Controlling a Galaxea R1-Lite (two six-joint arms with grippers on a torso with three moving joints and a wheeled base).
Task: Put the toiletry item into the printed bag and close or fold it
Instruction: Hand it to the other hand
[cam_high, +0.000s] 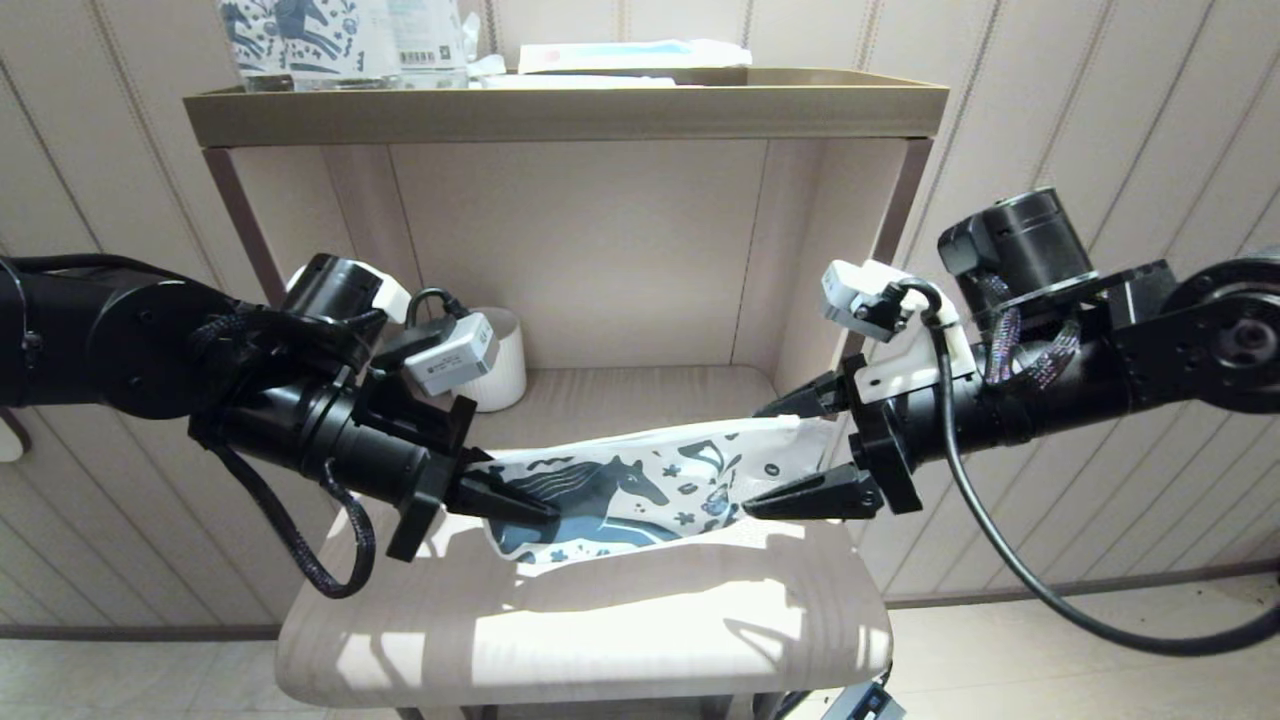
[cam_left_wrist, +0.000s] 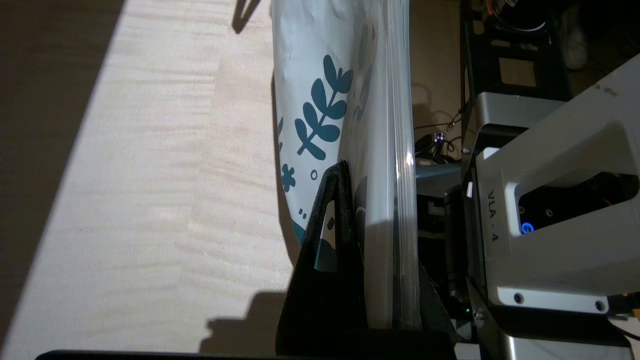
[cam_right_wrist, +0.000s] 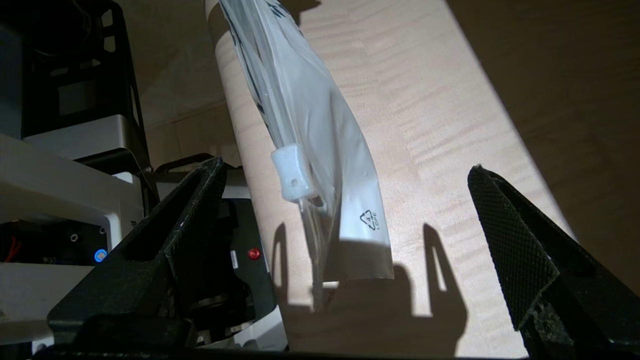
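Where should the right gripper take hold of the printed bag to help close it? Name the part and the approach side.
Take the free end of the printed bag by the white zip slider, coming in endwise from the robot's right. The left gripper already pinches the opposite end, so the bag hangs stretched above the shelf with that end between the open right gripper fingers.

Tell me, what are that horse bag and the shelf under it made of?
The printed bag looks like thin, glossy plastic film: it creases, shines, carries an LDPE recycling mark and has a white zip slider. The shelf looks like pale wood or a wood-look laminate, with visible grain and a matte finish.
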